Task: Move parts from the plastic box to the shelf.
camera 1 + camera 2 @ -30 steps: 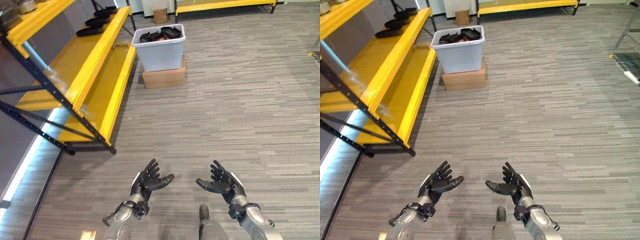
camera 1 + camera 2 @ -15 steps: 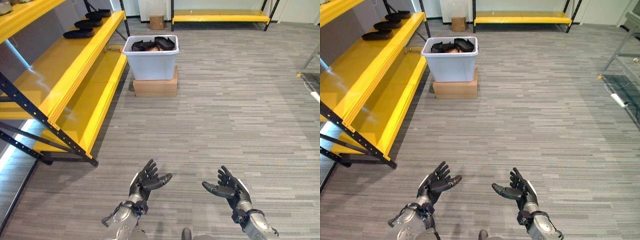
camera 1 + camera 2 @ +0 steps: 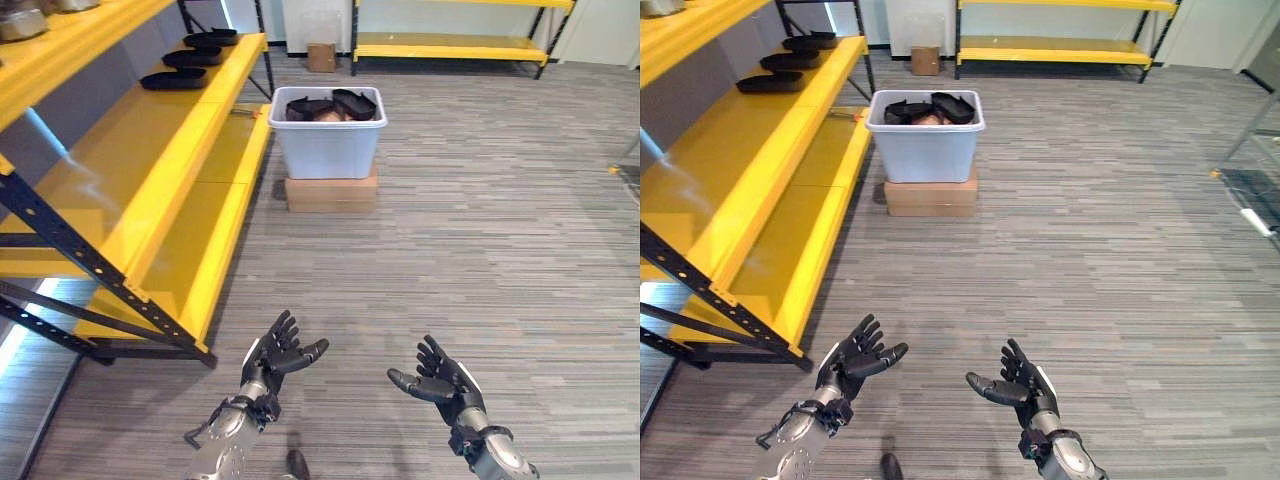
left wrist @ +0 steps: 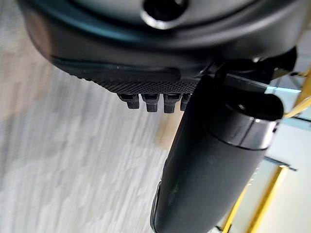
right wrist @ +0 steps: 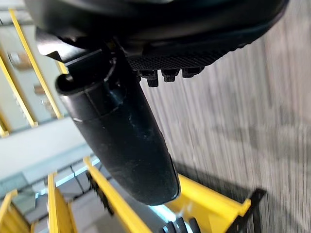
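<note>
I hold my left hand [image 3: 275, 356] and my right hand [image 3: 440, 380] out low in front of me, palms turned toward each other, fingers spread and relaxed, thumbs pointing inward. Both are empty and well apart from one another, over the grey striped carpet floor [image 3: 480, 250].

Ahead of me stands the plastic box [image 3: 329, 143], pale grey-white, resting on top of a flat cardboard box [image 3: 330, 193]. Inside it lie several black parts [image 3: 336, 104], piled loosely, their edges showing just over the rim. I see something brownish among them, but cannot tell what it is.

To my left runs the yellow shelf [image 3: 160, 170] on dark blue-black posts, with one level at about the height of the box's rim and a lower level close to the floor. At the far end of the upper level sit three black parts on the shelf [image 3: 190, 65], in a row, one behind another. A metal dish-like thing [image 3: 22, 22] sits on the higher level at the edge of my view.

Farther back, against the wall, is a small cardboard carton [image 3: 321, 57] beside another yellow shelf [image 3: 450, 45]. I can read no writing or label on the plastic box, the cartons or the shelves; anything printed is too small to make out.
</note>
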Robot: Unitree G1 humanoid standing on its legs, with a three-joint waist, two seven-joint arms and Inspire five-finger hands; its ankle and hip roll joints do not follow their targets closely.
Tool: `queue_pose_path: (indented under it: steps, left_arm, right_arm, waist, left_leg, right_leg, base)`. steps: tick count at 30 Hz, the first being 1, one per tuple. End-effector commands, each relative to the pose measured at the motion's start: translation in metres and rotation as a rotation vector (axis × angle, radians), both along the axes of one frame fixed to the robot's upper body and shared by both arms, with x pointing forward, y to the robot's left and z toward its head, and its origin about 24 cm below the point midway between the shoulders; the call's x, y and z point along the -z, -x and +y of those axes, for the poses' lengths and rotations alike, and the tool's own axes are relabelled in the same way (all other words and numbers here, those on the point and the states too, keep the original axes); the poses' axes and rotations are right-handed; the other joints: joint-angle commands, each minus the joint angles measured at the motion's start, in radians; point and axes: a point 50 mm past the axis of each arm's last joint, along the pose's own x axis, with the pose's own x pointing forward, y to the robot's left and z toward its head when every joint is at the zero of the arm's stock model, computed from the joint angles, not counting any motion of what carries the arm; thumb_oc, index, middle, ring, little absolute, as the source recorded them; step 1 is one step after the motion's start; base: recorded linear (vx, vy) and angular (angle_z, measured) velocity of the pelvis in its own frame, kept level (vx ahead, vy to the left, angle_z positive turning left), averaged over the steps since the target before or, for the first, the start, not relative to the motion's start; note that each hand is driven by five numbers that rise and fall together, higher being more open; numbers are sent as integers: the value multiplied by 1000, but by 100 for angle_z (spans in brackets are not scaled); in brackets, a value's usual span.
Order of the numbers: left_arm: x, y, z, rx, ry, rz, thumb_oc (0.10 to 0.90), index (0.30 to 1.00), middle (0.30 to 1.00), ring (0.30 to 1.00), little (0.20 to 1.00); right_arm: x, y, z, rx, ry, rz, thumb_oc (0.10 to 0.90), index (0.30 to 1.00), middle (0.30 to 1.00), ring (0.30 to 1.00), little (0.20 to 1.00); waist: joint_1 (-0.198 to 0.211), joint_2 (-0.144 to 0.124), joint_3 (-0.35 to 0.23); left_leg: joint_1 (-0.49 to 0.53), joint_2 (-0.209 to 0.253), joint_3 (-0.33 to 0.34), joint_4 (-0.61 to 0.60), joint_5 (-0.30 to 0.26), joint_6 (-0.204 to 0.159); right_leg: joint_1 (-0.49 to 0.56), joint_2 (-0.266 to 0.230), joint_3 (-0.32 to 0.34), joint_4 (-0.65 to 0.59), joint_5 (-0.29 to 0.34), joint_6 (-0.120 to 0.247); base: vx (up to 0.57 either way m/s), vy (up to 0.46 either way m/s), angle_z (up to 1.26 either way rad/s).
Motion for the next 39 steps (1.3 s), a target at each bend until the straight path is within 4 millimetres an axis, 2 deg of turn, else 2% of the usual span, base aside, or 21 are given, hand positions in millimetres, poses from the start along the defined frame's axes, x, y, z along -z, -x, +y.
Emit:
queue_pose_path:
  steps: [1,5,6,8,9,11,16,19,20,21,22,25,26,27,29,31,32,33,35,37,39]
  left_arm:
    - [-40,-22,-6,8,25,-225,900,1000,1000,1000,1000]
    - [-39,-22,-6,11,37,-221,900,1000,1000,1000,1000]
    - [-35,-21,-6,16,37,-207,900,1000,1000,1000,1000]
    - [-34,-22,-6,9,37,-204,900,1000,1000,1000,1000]
    - [-34,-23,-5,8,34,-207,900,1000,1000,1000,1000]
    - [-31,-22,-3,7,21,-196,900,1000,1000,1000,1000]
    - [-26,-20,-10,15,46,-183,900,1000,1000,1000,1000]
    - [-26,-19,-14,13,63,-184,900,1000,1000,1000,1000]
    - [-29,-20,-13,0,82,-197,900,1000,1000,1000,1000]
    - [-32,-21,-12,-18,94,-207,900,1000,1000,1000,1000]
    - [-33,-22,-10,-32,100,-210,900,1000,1000,1000,1000]
    - [-33,-21,-10,-35,113,-207,900,1000,1000,1000,1000]
    - [-30,-17,-11,-39,115,-188,900,1000,1000,1000,1000]
    - [-30,-17,-11,-39,115,-188,900,1000,1000,1000,1000]
    - [-27,-13,-11,-42,126,-176,900,1000,1000,1000,1000]
    - [-23,-8,-10,-42,126,-158,900,1000,1000,1000,1000]
    - [-20,-5,-7,-52,116,-151,900,1000,1000,1000,1000]
    - [-20,-5,-7,-52,116,-151,900,1000,1000,1000,1000]
    - [-19,-5,-5,-72,112,-150,900,1000,1000,1000,1000]
    - [-21,-7,-4,-80,105,-160,900,1000,1000,1000,1000]
    - [-21,-7,1,-97,106,-162,900,1000,1000,1000,1000]
  right_arm:
    - [-42,-36,-4,-20,13,-244,900,1000,1000,1000,1000]
    - [-43,-36,-5,-18,-1,-243,900,1000,1000,1000,1000]
    - [-42,-37,-4,-17,-1,-239,900,1000,1000,1000,1000]
    - [-42,-38,-5,-24,12,-242,900,1000,1000,1000,1000]
    - [-43,-38,-5,-31,26,-245,900,1000,1000,1000,1000]
    - [-42,-37,-6,-37,38,-241,900,1000,1000,1000,1000]
    - [-43,-35,-11,-43,44,-237,900,1000,1000,1000,1000]
    - [-46,-37,-13,-55,53,-249,900,1000,1000,1000,1000]
    - [-46,-38,-13,-63,54,-249,900,1000,1000,1000,1000]
    - [-46,-39,-12,-70,53,-249,900,1000,1000,1000,1000]
    - [-46,-38,-13,-67,59,-248,900,1000,1000,1000,1000]
    - [-48,-38,-20,-50,82,-254,900,1000,1000,1000,1000]
    - [-47,-35,-26,-34,111,-245,900,1000,1000,1000,1000]
    - [-47,-35,-26,-33,110,-245,900,1000,1000,1000,1000]
    - [-47,-33,-30,-12,115,-239,900,1000,1000,1000,1000]
    - [-45,-30,-34,4,123,-235,900,1000,1000,1000,1000]
    - [-44,-28,-35,12,132,-232,900,1000,1000,1000,1000]
    - [-44,-28,-35,12,132,-232,900,1000,1000,1000,1000]
    - [-42,-27,-36,12,145,-228,900,1000,1000,1000,1000]
    - [-41,-27,-35,4,145,-220,900,1000,1000,1000,1000]
    - [-38,-24,-31,-16,131,-202,900,1000,1000,1000,1000]
  waist:
    - [-21,33,31]
    - [-52,39,43]
    - [-61,37,37]
    - [-63,36,28]
    - [-72,25,30]
    - [-73,24,19]
    - [-91,21,-12]
    - [-99,48,-19]
    - [-100,57,-19]
    - [-95,50,-14]
    - [-87,38,-4]
    - [-47,-12,30]
    - [-28,-24,50]
    - [-28,-25,48]
    - [-22,-27,57]
    - [-19,-20,52]
    - [-11,-10,50]
    - [-11,-13,52]
    - [-2,1,47]
    - [1,10,36]
    - [-1,21,12]
  left_leg:
    - [-14,81,-37,72,-36,-41]
    - [42,52,-43,58,-62,-50]
    - [84,35,-43,33,-86,-67]
    - [123,28,-50,16,-117,-93]
    - [147,28,-46,23,-134,-109]
    - [187,36,-50,37,-169,-126]
    - [246,50,-77,96,-183,-158]
    - [261,113,-102,153,-113,-191]
    - [229,155,-123,240,-12,-218]
    - [160,198,-163,404,120,-234]
    - [112,218,-190,534,198,-238]
    - [-19,224,-204,826,213,-224]
    - [-94,219,-178,847,161,-214]
    - [-96,217,-177,846,162,-213]
    - [-176,224,-139,767,123,-207]
    - [-207,274,-80,562,123,-203]
    - [-199,299,-55,315,164,-210]
    - [-192,296,-52,307,168,-210]
    - [-168,321,-41,14,253,-228]
    - [-169,332,-53,-66,262,-232]
    - [-138,335,-3,-58,273,-235]
  right_leg:
    - [-28,81,-102,-125,135,-25]
    - [-58,100,-153,-291,76,-35]
    - [-64,75,-187,-541,103,-23]
    - [-74,37,-202,-721,154,14]
    - [-74,-1,-218,-830,220,36]
    - [-65,-12,-237,-877,241,60]
    - [-38,2,-219,-855,284,43]
    - [-41,64,-209,-768,234,6]
    - [-44,109,-203,-723,180,-36]
    - [-20,159,-203,-702,118,-91]
    - [9,191,-191,-708,86,-126]
    - [92,217,-169,-739,36,-179]
    - [133,225,-155,-735,6,-187]
    - [131,223,-155,-736,7,-187]
    - [166,228,-149,-741,-9,-178]
    - [202,238,-159,-747,-30,-160]
    - [227,241,-159,-752,-51,-139]
    - [230,238,-158,-752,-52,-138]
    - [266,237,-162,-751,-78,-118]
    - [294,239,-164,-748,-94,-109]
    - [349,232,-156,-737,-129,-96]
  base:
    - [218,133,-5]
    - [306,29,7]
    - [478,-101,33]
    - [485,-154,12]
    - [449,-187,23]
    - [427,-189,39]
    - [391,-220,27]
    - [352,-327,-1]
    - [470,-594,-4]
    - [488,-677,-10]
    - [406,-609,-14]
    - [319,-410,-38]
    - [286,-243,-33]
    - [301,-157,-34]
    - [232,-45,-24]
    - [395,57,-15]
    - [359,123,-31]
    - [378,183,-50]
    - [370,167,-36]
    - [424,123,-46]
    - [514,152,-53]
